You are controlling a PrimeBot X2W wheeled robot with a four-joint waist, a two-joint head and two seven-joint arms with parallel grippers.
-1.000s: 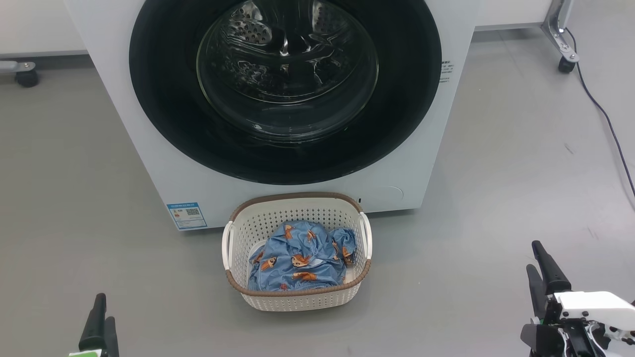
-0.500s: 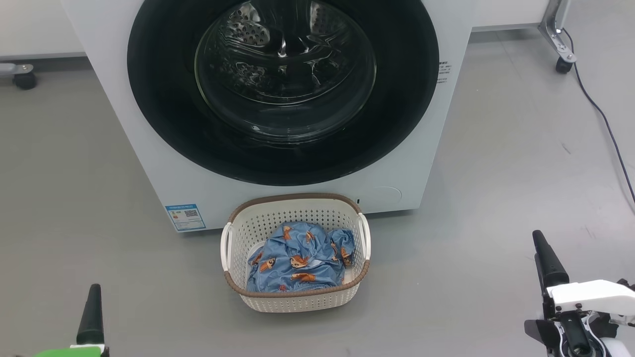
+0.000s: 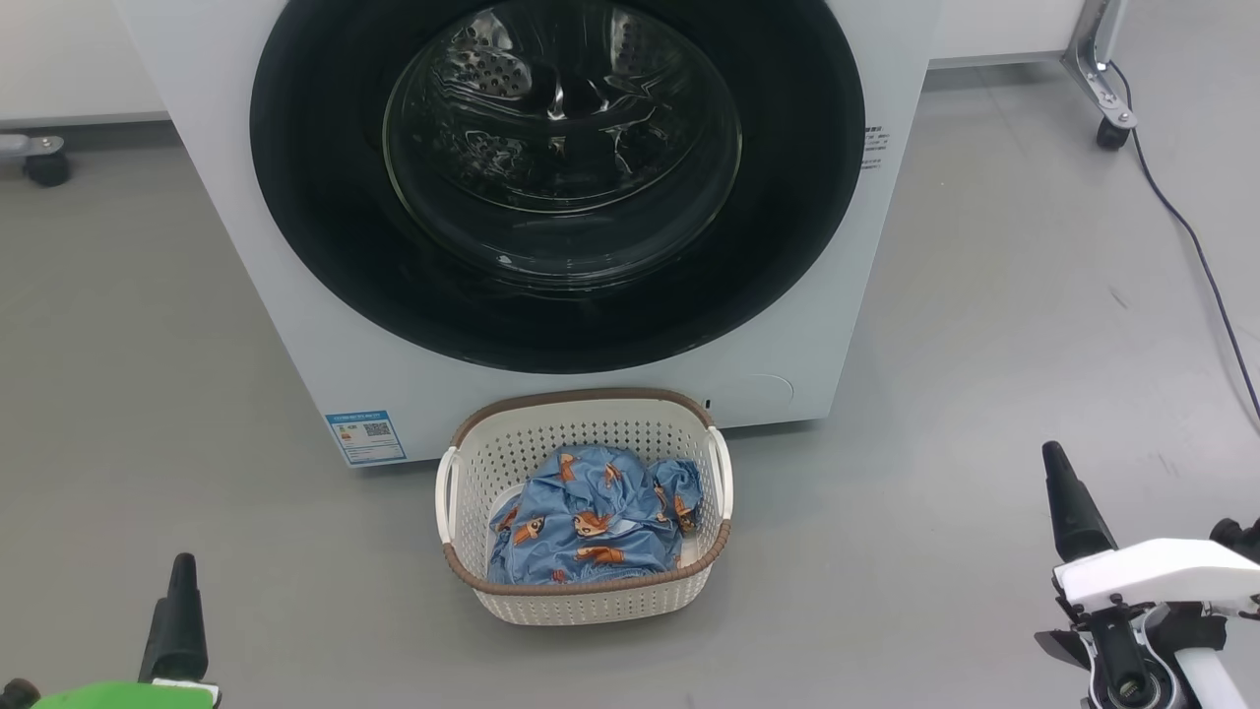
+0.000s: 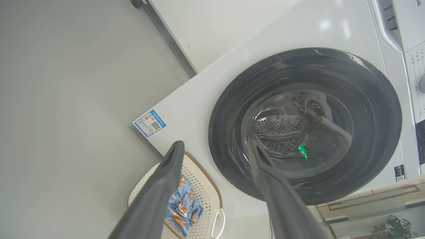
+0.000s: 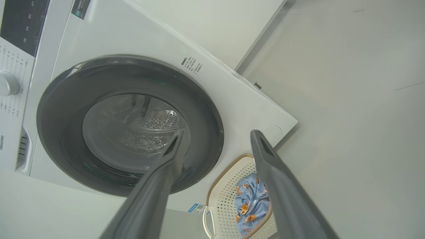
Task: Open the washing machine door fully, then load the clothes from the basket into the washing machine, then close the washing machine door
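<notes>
The washing machine [image 3: 778,335] stands white ahead of me, its door [image 3: 556,148] shut flat against the front, black rim around the glass bowl. On the floor right before it sits the cream basket [image 3: 581,397] with the blue printed clothes [image 3: 591,527] bundled inside. My left gripper [image 3: 179,581] is low at the left and my right gripper [image 3: 1058,468] low at the right, both well short of the basket. The left gripper [image 4: 216,144] is open and empty, facing the door [image 4: 305,126]. The right gripper [image 5: 218,131] is also open and empty, with the basket [image 5: 225,192] beyond it.
Grey floor spreads on both sides of the machine. A metal frame leg on a caster [image 3: 1107,89] and a dark cable [image 3: 1196,236] are at the far right. Another caster [image 3: 44,162] is at the far left. A blue sticker [image 3: 364,436] marks the machine's lower left.
Both grippers have risen a little in the head view and the right wrist has turned. The whole picture has shifted slightly with the camera. Door, basket and clothes stand as before.
</notes>
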